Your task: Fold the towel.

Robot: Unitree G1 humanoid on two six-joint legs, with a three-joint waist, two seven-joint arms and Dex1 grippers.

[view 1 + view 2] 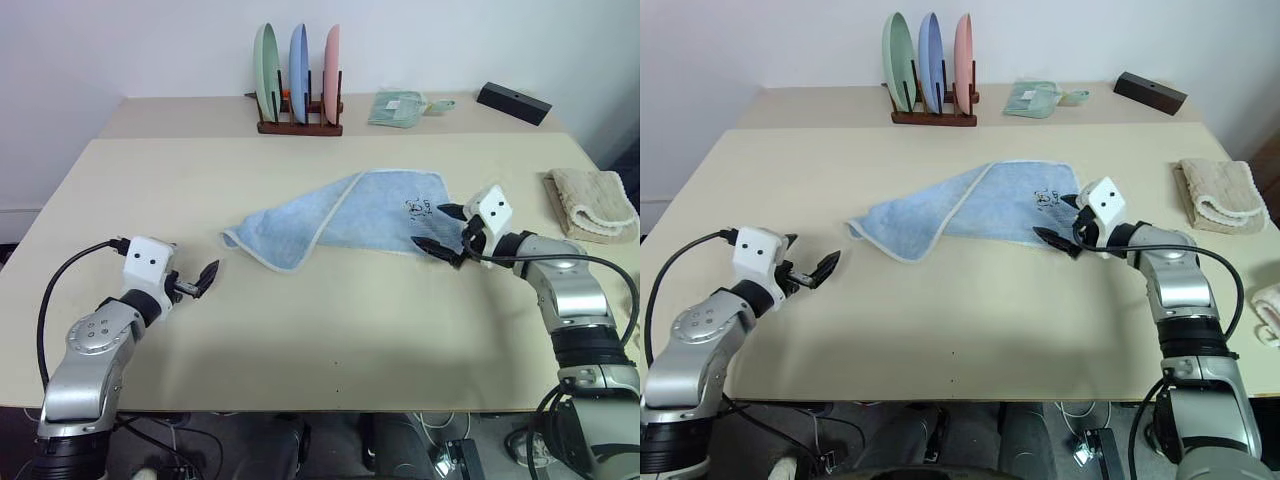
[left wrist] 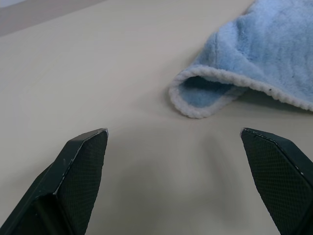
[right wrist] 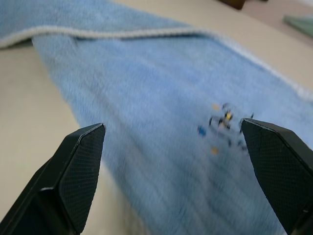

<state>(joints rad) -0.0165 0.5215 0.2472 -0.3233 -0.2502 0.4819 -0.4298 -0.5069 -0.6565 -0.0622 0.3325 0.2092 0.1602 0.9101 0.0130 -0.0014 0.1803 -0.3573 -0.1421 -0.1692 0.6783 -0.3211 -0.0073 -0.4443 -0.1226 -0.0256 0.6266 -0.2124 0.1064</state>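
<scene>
The light blue towel [image 1: 350,212] lies rumpled in the middle of the beige table [image 1: 300,340], its left part doubled over into a point with a whitish hem. A small dark printed mark [image 1: 417,207] sits near its right end. My right gripper [image 1: 430,226] hovers open at the towel's right edge, its fingers to either side of the mark in the right wrist view, where the towel [image 3: 146,98] lies under them. My left gripper [image 1: 205,278] is open over bare table, a short way left of the towel's folded corner [image 2: 203,93].
A wooden rack with three upright plates [image 1: 298,85] stands at the back. A small pale green folded cloth [image 1: 398,108] and a black box [image 1: 513,102] lie at the back right. A beige folded towel [image 1: 590,203] rests near the right edge.
</scene>
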